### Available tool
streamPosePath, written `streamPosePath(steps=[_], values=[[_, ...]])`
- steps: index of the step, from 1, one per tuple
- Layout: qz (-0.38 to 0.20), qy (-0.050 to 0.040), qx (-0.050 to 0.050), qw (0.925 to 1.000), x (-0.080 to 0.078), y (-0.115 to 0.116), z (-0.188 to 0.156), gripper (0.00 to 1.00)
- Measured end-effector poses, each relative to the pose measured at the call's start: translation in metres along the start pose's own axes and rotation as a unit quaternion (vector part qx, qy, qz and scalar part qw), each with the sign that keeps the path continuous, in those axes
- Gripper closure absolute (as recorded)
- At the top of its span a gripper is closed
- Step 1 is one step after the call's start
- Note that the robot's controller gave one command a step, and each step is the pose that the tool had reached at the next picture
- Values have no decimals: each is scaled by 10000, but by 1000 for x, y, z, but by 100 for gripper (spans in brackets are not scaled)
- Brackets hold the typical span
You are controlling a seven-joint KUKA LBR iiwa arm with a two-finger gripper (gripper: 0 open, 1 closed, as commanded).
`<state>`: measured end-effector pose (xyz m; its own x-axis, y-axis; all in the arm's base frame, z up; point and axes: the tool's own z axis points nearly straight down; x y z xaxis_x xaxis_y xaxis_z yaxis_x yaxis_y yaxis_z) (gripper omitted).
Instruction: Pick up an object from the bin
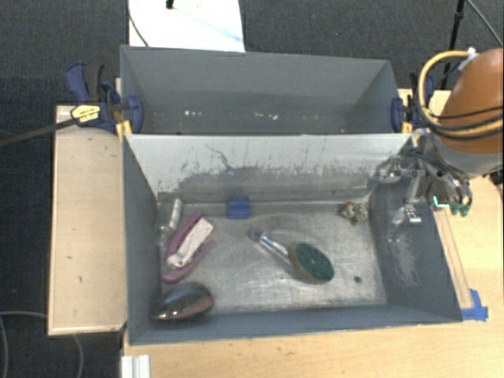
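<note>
My gripper (pixel 410 201) hangs over the bin's right sloping wall, high above the floor, with nothing seen in it. Nearest to it, a small brownish-gold piece (pixel 350 211) lies at the back right of the floor. Left of and below that lies a brush with a round dark green head (pixel 312 263) and a clear bluish handle pointing up-left. A small blue block (pixel 239 207) sits against the back wall, further left.
At the left of the floor lie a pink and purple handled tool (pixel 187 246), a small clear piece (pixel 174 211) behind it and a dark glossy rounded object (pixel 183 302) in the front left corner. A tiny dark speck (pixel 357 279) lies front right.
</note>
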<state>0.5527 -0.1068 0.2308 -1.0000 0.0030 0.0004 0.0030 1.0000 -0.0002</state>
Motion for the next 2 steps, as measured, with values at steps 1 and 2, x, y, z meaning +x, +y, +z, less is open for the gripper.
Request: streamPosePath(steps=[1, 2], values=[[-1454, 16, -17, 9894, 22, 87, 128, 0], [-2349, -37, 4, 9720, 41, 121, 159, 0]])
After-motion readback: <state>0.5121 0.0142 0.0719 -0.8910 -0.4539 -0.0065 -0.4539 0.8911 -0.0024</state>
